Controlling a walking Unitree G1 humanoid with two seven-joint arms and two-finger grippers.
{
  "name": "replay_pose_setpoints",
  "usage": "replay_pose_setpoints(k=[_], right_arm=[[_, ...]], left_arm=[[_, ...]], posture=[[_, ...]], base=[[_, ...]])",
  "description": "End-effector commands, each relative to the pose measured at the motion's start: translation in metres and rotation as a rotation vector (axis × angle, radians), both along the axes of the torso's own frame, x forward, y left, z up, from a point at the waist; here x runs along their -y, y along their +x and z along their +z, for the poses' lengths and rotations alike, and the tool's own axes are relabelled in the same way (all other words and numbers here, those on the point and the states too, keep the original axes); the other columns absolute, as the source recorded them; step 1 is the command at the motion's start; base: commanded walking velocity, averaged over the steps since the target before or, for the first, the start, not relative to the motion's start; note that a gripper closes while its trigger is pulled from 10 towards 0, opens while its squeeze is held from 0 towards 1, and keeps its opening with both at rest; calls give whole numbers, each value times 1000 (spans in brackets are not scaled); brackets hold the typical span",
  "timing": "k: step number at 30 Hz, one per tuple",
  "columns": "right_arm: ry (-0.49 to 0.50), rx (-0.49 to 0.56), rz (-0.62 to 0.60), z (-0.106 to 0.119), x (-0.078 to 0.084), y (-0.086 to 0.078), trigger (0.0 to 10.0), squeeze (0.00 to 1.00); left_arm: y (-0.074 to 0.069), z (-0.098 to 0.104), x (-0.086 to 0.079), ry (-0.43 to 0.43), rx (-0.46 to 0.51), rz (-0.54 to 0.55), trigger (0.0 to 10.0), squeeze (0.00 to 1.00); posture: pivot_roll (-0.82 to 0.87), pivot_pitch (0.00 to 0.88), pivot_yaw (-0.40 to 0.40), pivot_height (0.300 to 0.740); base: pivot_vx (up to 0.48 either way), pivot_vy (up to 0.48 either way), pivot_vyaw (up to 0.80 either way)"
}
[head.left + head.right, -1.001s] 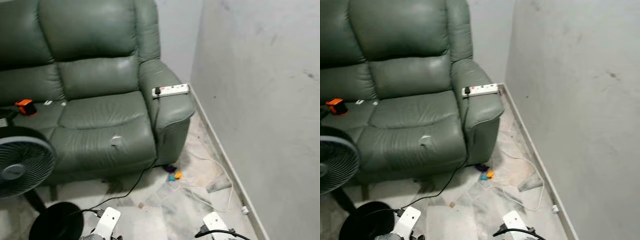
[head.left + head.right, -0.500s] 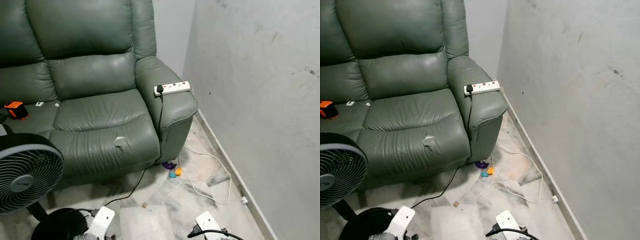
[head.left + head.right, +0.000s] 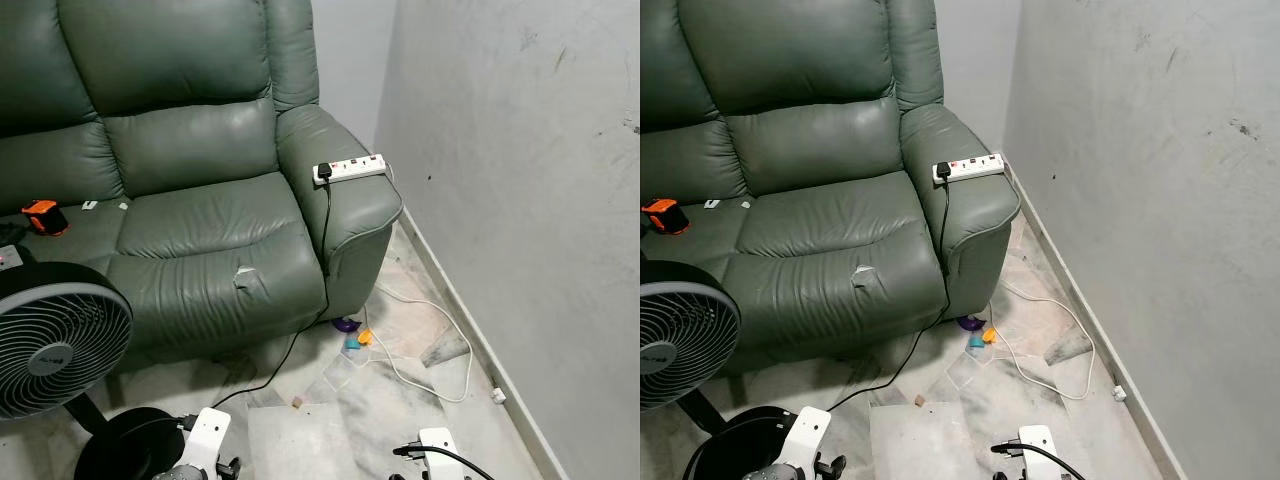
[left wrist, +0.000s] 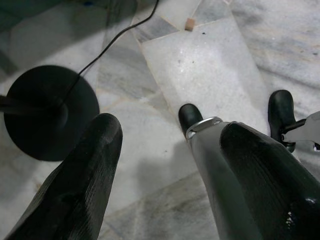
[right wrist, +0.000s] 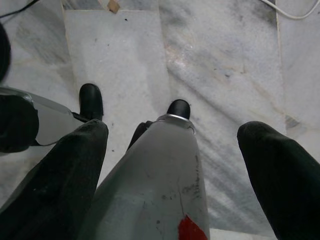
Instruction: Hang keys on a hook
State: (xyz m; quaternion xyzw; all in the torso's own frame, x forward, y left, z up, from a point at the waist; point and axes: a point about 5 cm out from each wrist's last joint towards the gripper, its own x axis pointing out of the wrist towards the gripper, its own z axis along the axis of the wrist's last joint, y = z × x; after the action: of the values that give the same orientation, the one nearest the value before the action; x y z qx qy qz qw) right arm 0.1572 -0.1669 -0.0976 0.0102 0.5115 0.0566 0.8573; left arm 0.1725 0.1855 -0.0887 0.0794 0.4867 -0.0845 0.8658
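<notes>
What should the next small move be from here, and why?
Probably turn away from this corner and keep looking: I can make out no keys or hook. Ahead are the green sofa, a power strip on its armrest, a fan, and small bits on the floor too small to identify. Both the left gripper and right gripper hang open and empty over the marble.

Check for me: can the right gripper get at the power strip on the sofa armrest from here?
Probably not. The right gripper hangs open, low over the marble floor, while the power strip sits on the sofa armrest, well ahead and higher up.
</notes>
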Motion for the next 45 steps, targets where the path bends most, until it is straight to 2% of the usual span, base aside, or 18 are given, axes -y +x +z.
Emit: replay_pose_setpoints(k=[1, 7, 11, 19, 23, 24, 26, 28, 34, 45], right_arm=[[19, -2, -20, -1, -1, -2, 10000, 0], [37, 9, -46, 0, -2, -1, 10000, 0], [38, 20, -59, 1, -2, 1, 10000, 0], [50, 37, -119, 1, -1, 2, 10000, 0], [55, 42, -133, 2, 0, 3, 10000, 0], [55, 42, -133, 2, 0, 3, 10000, 0], [68, 100, -124, 12, -1, 26, 10000, 0], [74, 131, -121, 17, -1, 37, 10000, 0], [78, 148, -115, 20, 0, 42, 10000, 0], [74, 150, -90, 21, 0, 44, 10000, 0]], left_arm=[[0, 1, -5, 4, 6, 13, 10000, 0], [8, 4, 0, -17, 17, -34, 10000, 0], [21, 9, 13, -46, 39, -87, 10000, 0], [33, 14, 23, -42, 58, -159, 10000, 0], [39, 18, 31, -69, 82, -173, 10000, 0], [40, 18, 32, -71, 84, -174, 10000, 0], [40, 18, 34, -78, 85, -169, 10000, 0], [40, 18, 38, -89, 83, -168, 10000, 0], [38, 17, 44, -107, 84, -149, 10000, 0], [36, 16, 42, -106, 104, -63, 10000, 0]], posture=[[58, 90, 32, 740], [55, 92, 37, 740], [36, 84, 54, 740], [12, 78, 74, 740], [0, 77, 73, 740], [-1, 77, 73, 740], [-4, 77, 71, 740], [-7, 79, 66, 740], [-5, 82, 51, 740], [-3, 87, 35, 740]], base=[[0, 0, 0], [0, 0, 0], [0, 0, 0], [0, 0, 0], [0, 0, 0], [0, 0, 0], [0, 0, 0], [0, 0, 0], [0, 0, 0], [0, 0, 0]])
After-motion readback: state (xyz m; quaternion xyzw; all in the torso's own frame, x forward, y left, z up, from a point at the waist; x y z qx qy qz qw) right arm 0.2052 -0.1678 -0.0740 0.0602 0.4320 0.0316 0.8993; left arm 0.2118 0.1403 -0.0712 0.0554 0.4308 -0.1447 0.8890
